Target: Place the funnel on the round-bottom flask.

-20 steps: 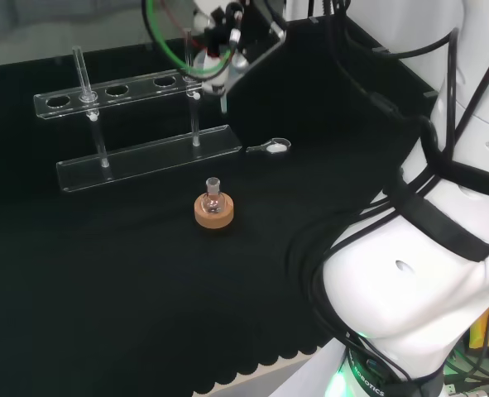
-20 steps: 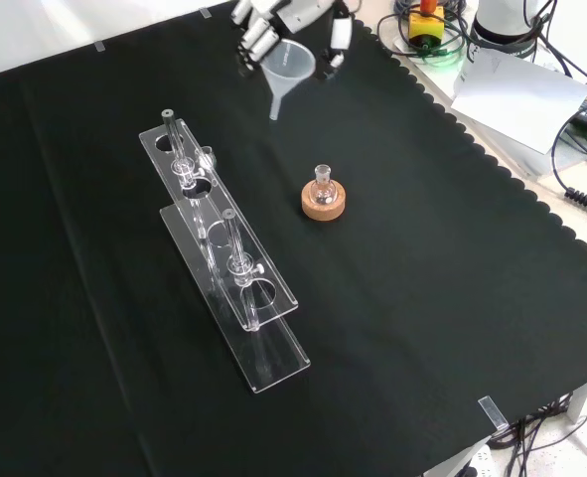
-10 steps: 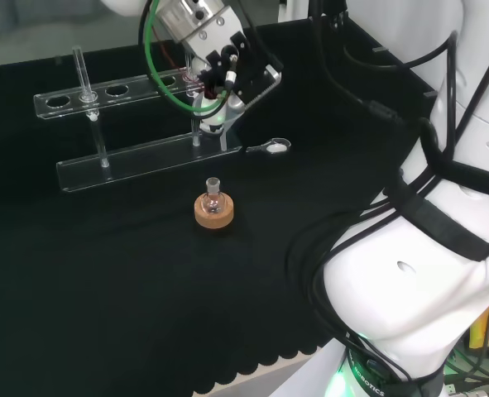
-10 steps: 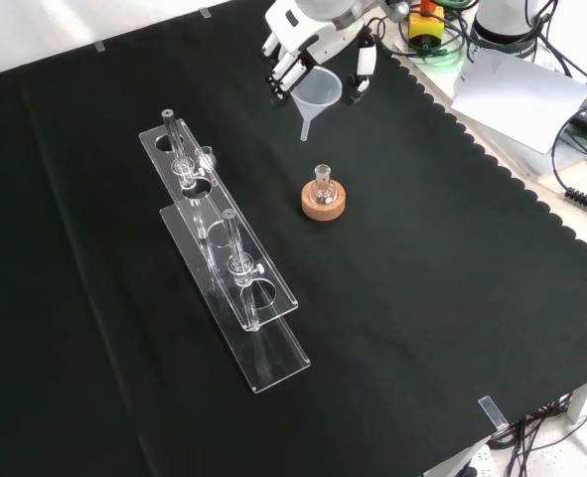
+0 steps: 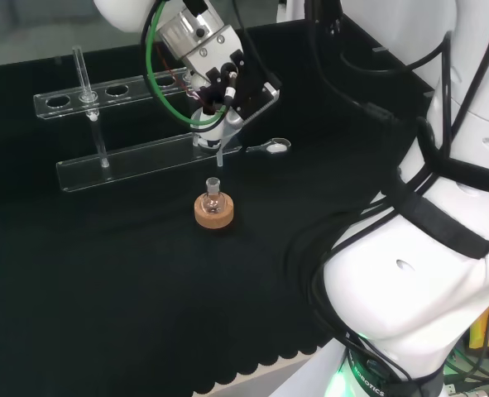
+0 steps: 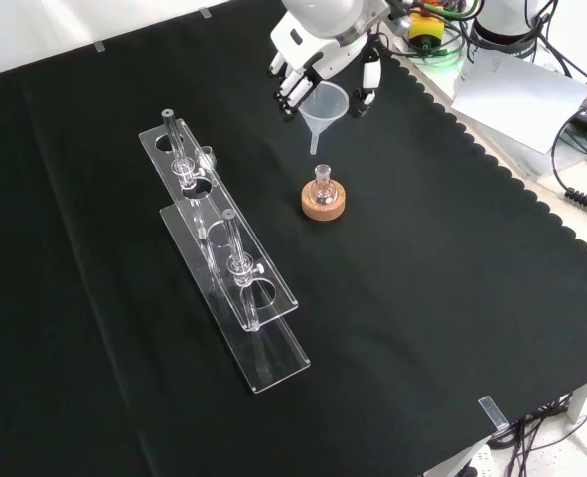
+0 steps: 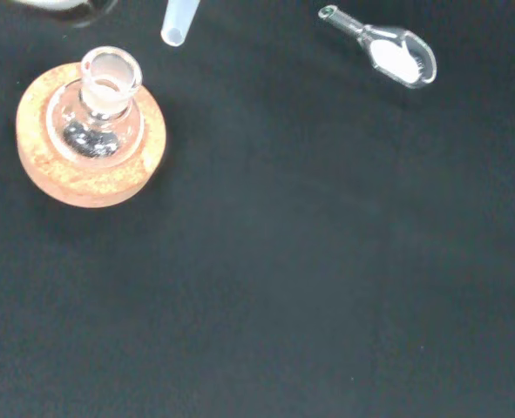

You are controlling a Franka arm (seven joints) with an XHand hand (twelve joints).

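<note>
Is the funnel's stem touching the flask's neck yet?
Apart. The front view shows black cloth between the funnel stem tip and the round-bottom flask mouth; the hand holds the funnel above it.

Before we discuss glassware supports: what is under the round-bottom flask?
A cork ring sits under the flask, which stands upright in it. The ring rests on the black cloth. The flask's rounded base, down in the ring's hole, can be seen.

No lettering, label or number can be read on anything here but the small print low on the arm's base in the head view, which reads in part 'BOTICS'.
</note>
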